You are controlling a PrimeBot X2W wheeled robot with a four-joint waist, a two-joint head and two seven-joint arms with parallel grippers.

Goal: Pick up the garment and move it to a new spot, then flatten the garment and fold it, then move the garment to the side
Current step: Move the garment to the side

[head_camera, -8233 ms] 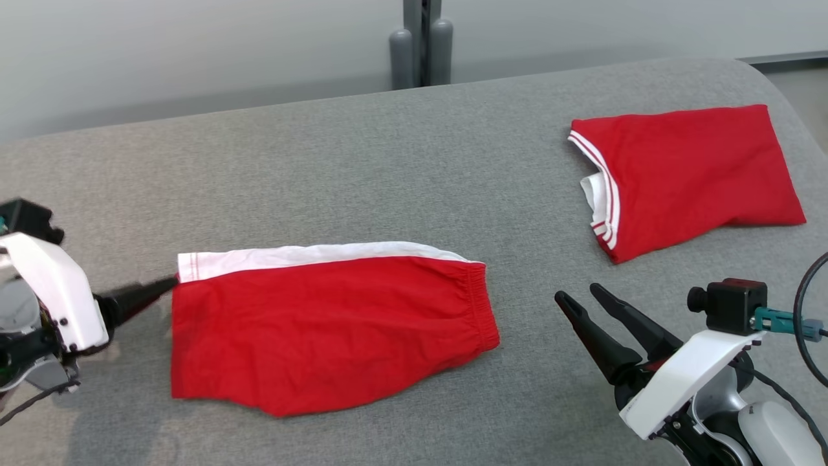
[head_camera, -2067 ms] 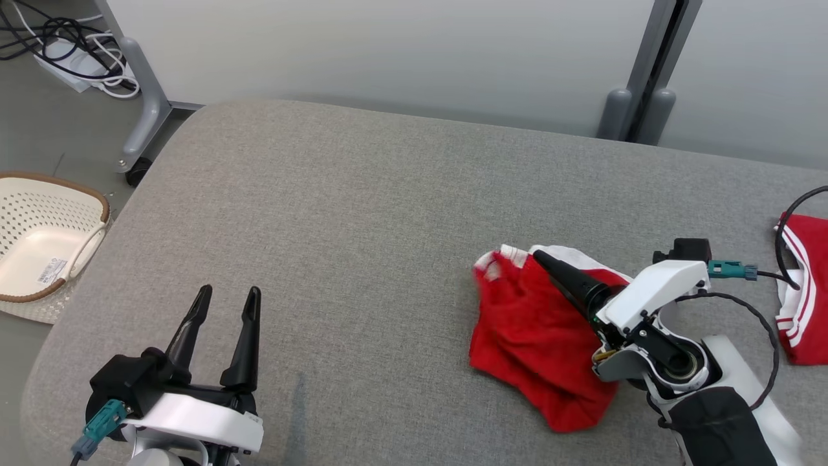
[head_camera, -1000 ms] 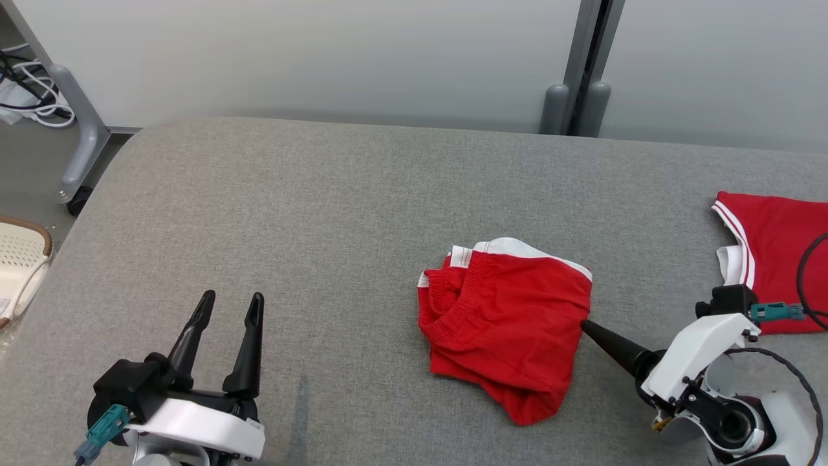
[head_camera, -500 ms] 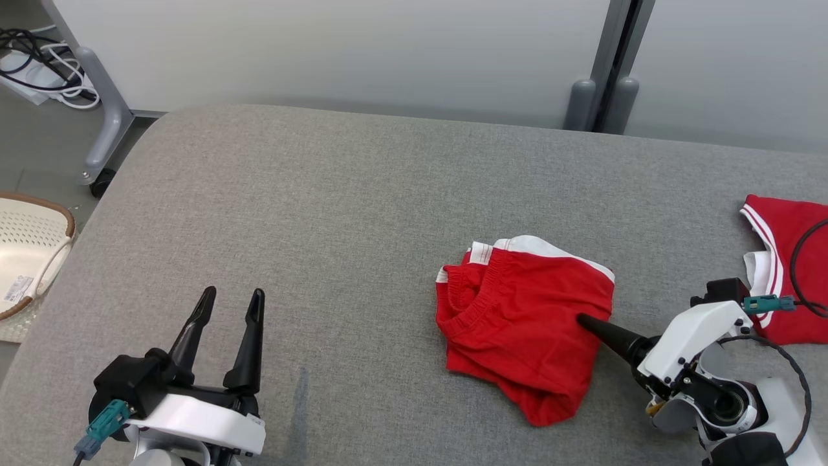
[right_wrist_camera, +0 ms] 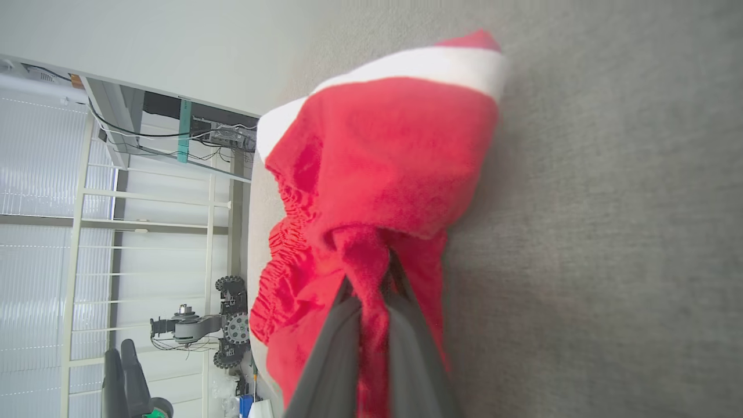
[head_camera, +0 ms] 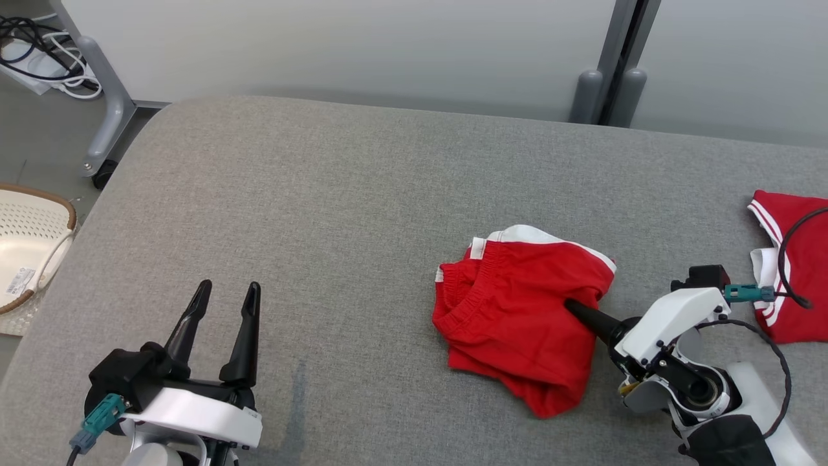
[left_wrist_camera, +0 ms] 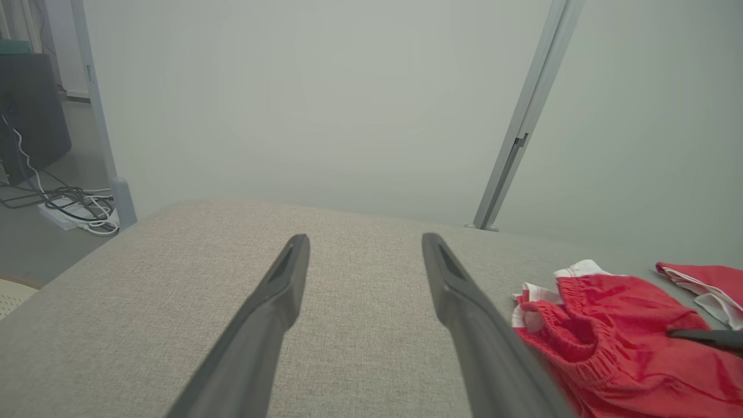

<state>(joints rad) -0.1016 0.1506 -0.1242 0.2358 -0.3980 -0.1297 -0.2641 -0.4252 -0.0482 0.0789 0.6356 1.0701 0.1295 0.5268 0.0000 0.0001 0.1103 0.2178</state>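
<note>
The garment (head_camera: 524, 310), red shorts with a white band, lies folded and bunched on the grey padded table (head_camera: 336, 194). My right gripper (head_camera: 572, 305) is shut on the garment's right edge, and a fold of red cloth is pinched between the fingers (right_wrist_camera: 342, 331) in the right wrist view, where the garment (right_wrist_camera: 377, 157) rises ahead. My left gripper (head_camera: 223, 289) stands open near the front left of the table, well to the left of the garment, with nothing between its fingers (left_wrist_camera: 273, 302). The garment (left_wrist_camera: 609, 337) lies to the right in the left wrist view.
A second folded red garment with white stripes (head_camera: 789, 265) lies at the table's right edge. A cream basket (head_camera: 29, 246) sits on the floor to the left. Metal posts (head_camera: 608, 90) stand behind the table against the wall, and cables (head_camera: 39, 65) lie on the floor at far left.
My right gripper pushed left into the garment's right edge and shut on it, bunching the cloth. The left gripper stayed open and moved sideways. The camera shifted slightly.
</note>
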